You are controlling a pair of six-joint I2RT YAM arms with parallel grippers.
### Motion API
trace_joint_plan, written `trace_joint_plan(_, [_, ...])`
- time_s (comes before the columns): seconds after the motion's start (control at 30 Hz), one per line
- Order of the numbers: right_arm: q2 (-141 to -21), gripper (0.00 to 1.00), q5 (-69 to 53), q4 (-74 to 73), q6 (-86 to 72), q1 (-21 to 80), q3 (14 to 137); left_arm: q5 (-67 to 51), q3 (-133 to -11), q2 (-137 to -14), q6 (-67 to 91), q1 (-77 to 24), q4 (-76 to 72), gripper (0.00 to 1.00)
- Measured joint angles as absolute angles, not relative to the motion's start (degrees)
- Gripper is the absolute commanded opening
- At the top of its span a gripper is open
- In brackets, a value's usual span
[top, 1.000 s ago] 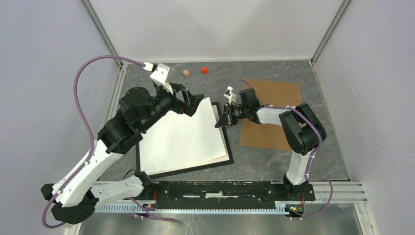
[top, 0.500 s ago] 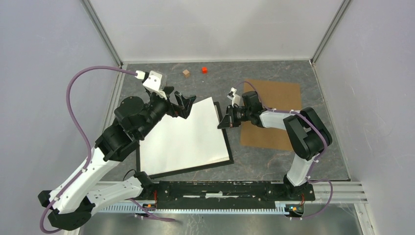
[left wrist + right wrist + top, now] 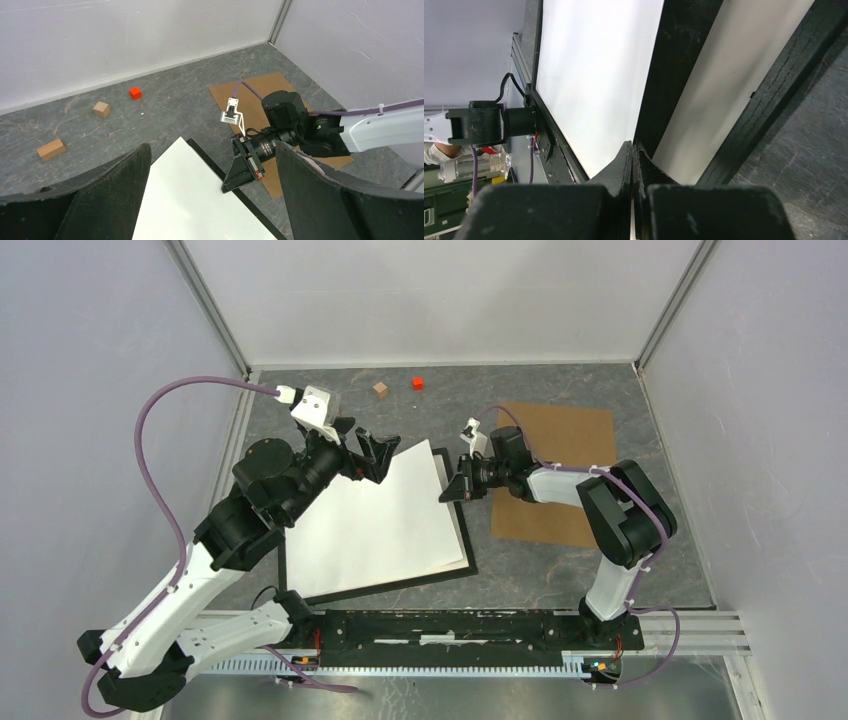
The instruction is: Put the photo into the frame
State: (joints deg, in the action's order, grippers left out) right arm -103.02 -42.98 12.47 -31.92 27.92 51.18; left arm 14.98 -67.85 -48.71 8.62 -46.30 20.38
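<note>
Covering the whole floor of the cell is a grey marbled table (image 3: 440,410), closed in by plain white walls (image 3: 440,300) with metal posts at the far corners. A brown cardboard sheet (image 3: 560,440) lies flat just to the right of the frame (image 3: 793,65). Beyond the frame's far side, well apart from it, sit a small red cube (image 3: 417,383) and a wooden cube (image 3: 381,389). The left wrist view shows a second wooden block (image 3: 51,149) farther left.

The frame lies flat near the arm bases, and the white photo (image 3: 375,520) rests on top of it. Thin black edging shows along the frame's near side and the side facing the cardboard. Whether the photo is seated squarely inside cannot be told, as the left arm hides its left part.

The left gripper (image 3: 365,443) hangs above the frame's far side with its jaws spread wide and nothing between them; the photo's far corner lies just below it. The right gripper (image 3: 452,490) reaches in from the cardboard side, its fingertips pressed together. They sit at the photo's edge near the frame's far right corner. I cannot tell whether they nip the sheet.
</note>
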Motion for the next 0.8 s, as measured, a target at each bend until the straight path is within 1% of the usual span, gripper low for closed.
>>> trace_joint_plan(0.27, [-103.02, 0.0, -41.67, 12.27, -31.9, 28.4, 51.16, 14.94, -67.83, -48.69, 8.62, -46.3, 20.38, 1.0])
trace_joint_plan(0.33, [-103.02, 0.04, -40.97, 11.53, -31.59, 28.38, 51.16, 14.94, -67.83, -48.69, 8.62, -46.3, 20.38, 1.0])
trace_joint_plan(0.4, [-103.0, 0.06, -40.14, 10.74, -31.14, 28.4, 51.16, 14.92, -67.83, -48.69, 8.62, -46.3, 20.38, 1.0])
trace_joint_plan(0.8, [-100.53, 0.08, -37.89, 7.51, -29.41, 29.43, 50.63, 14.48, -67.83, -48.69, 8.62, -46.3, 20.38, 1.0])
